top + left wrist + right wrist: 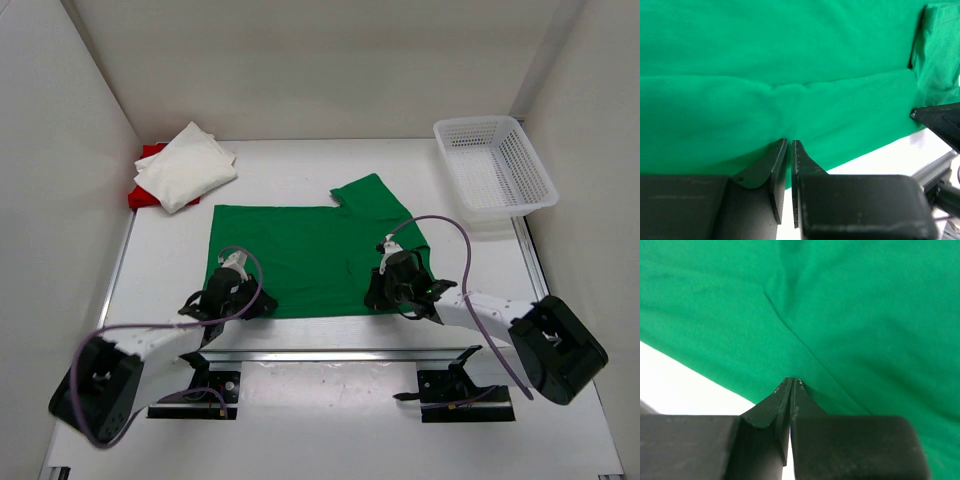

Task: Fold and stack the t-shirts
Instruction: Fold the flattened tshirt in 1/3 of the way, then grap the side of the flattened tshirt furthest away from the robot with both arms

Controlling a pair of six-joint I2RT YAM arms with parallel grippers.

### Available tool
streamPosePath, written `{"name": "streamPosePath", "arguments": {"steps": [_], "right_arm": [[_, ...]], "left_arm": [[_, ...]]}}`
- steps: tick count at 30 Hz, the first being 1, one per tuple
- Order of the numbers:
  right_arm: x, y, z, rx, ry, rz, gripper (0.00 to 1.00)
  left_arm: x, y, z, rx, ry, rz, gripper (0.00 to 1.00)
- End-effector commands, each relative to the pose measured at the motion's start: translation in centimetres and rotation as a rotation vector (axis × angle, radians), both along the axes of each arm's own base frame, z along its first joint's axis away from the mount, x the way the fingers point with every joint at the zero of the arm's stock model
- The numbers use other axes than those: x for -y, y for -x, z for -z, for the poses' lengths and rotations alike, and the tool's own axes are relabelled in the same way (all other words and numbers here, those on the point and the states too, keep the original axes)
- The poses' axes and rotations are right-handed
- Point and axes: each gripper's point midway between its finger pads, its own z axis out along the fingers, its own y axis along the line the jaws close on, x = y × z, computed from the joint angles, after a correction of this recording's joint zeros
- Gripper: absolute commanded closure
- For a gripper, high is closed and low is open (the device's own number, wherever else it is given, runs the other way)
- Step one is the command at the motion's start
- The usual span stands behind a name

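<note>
Two corners matter from the top: green t-shirt (310, 255) lies flat on the bench (280, 175), long axis left-to-right, left gripper (240, 290) at its near-left hem corner, right gripper (390, 285) at the near-right, so the cloth runs away from both; left wrist: fingers (777, 155) almost together at the hem, can't tell if anything's caught; right wrist: fingers (775, 400) shut, pinching the hem, crease running off the tips.

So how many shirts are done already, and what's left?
Two look done: the white shirt lies folded on the red shirt in the far left corner. In hand: the green shirt lies mostly flat, with the left end effector and right end effector pinching its near edge. Left: folding it and stacking it.
</note>
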Motion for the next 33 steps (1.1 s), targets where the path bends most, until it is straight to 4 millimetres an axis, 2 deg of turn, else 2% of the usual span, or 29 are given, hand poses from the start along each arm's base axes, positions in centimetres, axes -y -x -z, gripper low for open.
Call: {"name": "streamPosePath", "arguments": {"steps": [1, 2, 4, 5, 8, 9, 11, 13, 14, 15, 16, 17, 18, 19, 20, 22, 23, 24, 25, 26, 27, 29, 30, 31, 33], "right_arm": [[2.8, 4.3, 2.3, -0.122, 0.063, 0.006, 1.00], [2.8, 4.8, 2.3, -0.134, 0.056, 0.002, 1.00], [1.6, 4.4, 0.1, -0.104, -0.046, -0.023, 0.99], [1.1, 4.3, -0.7, -0.091, -0.073, -0.042, 0.94], [-0.7, 1.4, -5.5, 0.028, -0.214, -0.053, 0.86], [-1.0, 1.1, -6.0, 0.046, -0.221, -0.061, 0.86], [-1.3, -0.4, -7.7, 0.103, -0.252, -0.053, 0.86], [-1.4, -1.5, -8.4, 0.124, -0.257, -0.047, 0.91], [-1.4, -1.7, -8.1, 0.121, -0.252, -0.051, 0.94], [-1.5, -1.7, -7.8, 0.110, -0.249, -0.045, 0.96], [-1.5, -1.7, -7.1, 0.101, -0.233, -0.049, 0.97], [-1.8, -1.4, -6.7, 0.096, -0.226, -0.060, 0.98], [-1.9, -1.4, -6.2, 0.091, -0.214, -0.063, 0.99], [-1.9, -1.1, -5.9, 0.087, -0.210, -0.063, 0.98], [-2.2, -0.8, -5.7, 0.088, -0.212, -0.076, 0.99], [-2.0, -0.3, -4.6, 0.062, -0.211, -0.074, 0.99], [-2.3, 0.3, -4.4, 0.053, -0.224, -0.090, 0.99], [-2.4, 0.2, -4.6, 0.057, -0.237, -0.087, 0.99], [-2.4, 0.3, -4.5, 0.057, -0.238, -0.090, 0.99], [-2.2, 0.6, -4.0, 0.050, -0.238, -0.088, 0.99], [-2.2, 0.3, -4.1, 0.060, -0.236, -0.077, 0.99], [-2.3, 0.6, -4.0, 0.055, -0.246, -0.084, 0.99], [-2.2, 0.6, -3.9, 0.052, -0.249, -0.078, 0.99], [-2.0, 0.4, -3.8, 0.052, -0.251, -0.069, 0.98], [-2.0, 0.4, -3.7, 0.054, -0.253, -0.072, 0.99]], "left_arm": [[-2.7, 3.8, 2.4, -0.084, -0.026, -0.055, 0.79], [-2.8, 4.0, 2.5, -0.086, -0.018, -0.064, 0.77], [-2.6, 2.2, -0.1, 0.001, 0.019, -0.088, 0.76], [-2.7, 2.0, -0.5, 0.005, 0.004, -0.079, 0.75], [-2.4, -3.4, -6.2, 0.120, -0.016, -0.107, 0.72], [-2.3, -4.4, -7.1, 0.143, -0.023, -0.102, 0.70], [-2.5, -8.1, -10.2, 0.208, -0.008, -0.152, 0.61], [-4.0, -11.3, -9.9, 0.175, 0.025, -0.223, 0.38], [-4.8, -13.0, -9.8, 0.174, 0.028, -0.258, 0.33], [-5.3, -13.8, -9.3, 0.157, 0.021, -0.286, 0.22], [-6.6, -15.3, -8.7, 0.139, 0.001, -0.332, 0.16], [-7.5, -16.8, -8.3, 0.130, 0.000, -0.361, 0.16], [-8.6, -18.3, -7.7, 0.119, -0.020, -0.386, 0.21], [-9.0, -19.1, -7.4, 0.106, -0.030, -0.402, 0.47], [-10.0, -20.4, -6.7, 0.079, -0.044, -0.424, 0.63], [-11.4, -22.7, -6.4, 0.067, -0.075, -0.470, 0.64], [-12.7, -24.3, -6.8, 0.084, -0.110, -0.506, 0.62], [-13.2, -24.8, -6.2, 0.057, -0.145, -0.507, 0.61], [-14.2, -25.9, -7.0, 0.071, -0.173, -0.537, 0.59], [-15.3, -26.3, -6.2, 0.060, -0.226, -0.557, 0.58], [-16.4, -27.0, -6.5, 0.070, -0.274, -0.571, 0.56], [-18.0, -27.7, -5.8, 0.054, -0.342, -0.593, 0.53], [-18.1, -28.3, -5.6, 0.047, -0.362, -0.577, 0.53], [-20.0, -28.5, -5.4, 0.025, -0.374, -0.604, 0.54], [-21.1, -28.9, -5.0, 0.020, -0.426, -0.604, 0.53]]}}
